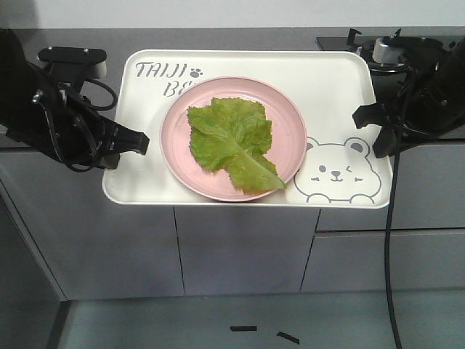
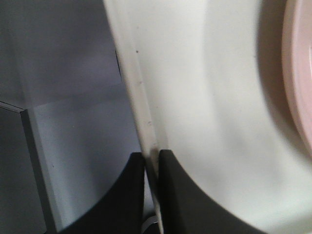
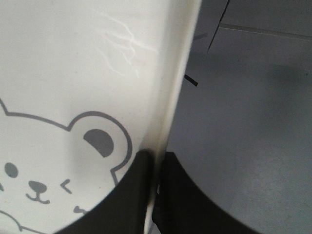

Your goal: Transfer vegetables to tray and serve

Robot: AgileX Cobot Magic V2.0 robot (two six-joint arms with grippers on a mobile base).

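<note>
The crinkly green lettuce leaf (image 1: 232,142) lies on a round pink plate (image 1: 174,138) (pale midrib up) on the cream rectangular bear-print tray (image 1: 327,87). The left fingers (image 2: 129,195) pinch its left rim, and the right fingers (image 3: 131,195) pinch its right rim.

Right end effector (image 3: 156,161) clamped on tray (image 3: 73,58) rim
Fingers (image 3: 129,195) pinch the edge beside the grey bear drawing (image 3: 48,165); grey floor (image 3: 253,122) beyond.

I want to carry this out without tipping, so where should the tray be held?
Pinch the raised rim of the tray at both short sides, coming in from outside, as the left fingers and right fingers do: the plate sits near centre, so it balances.
</note>
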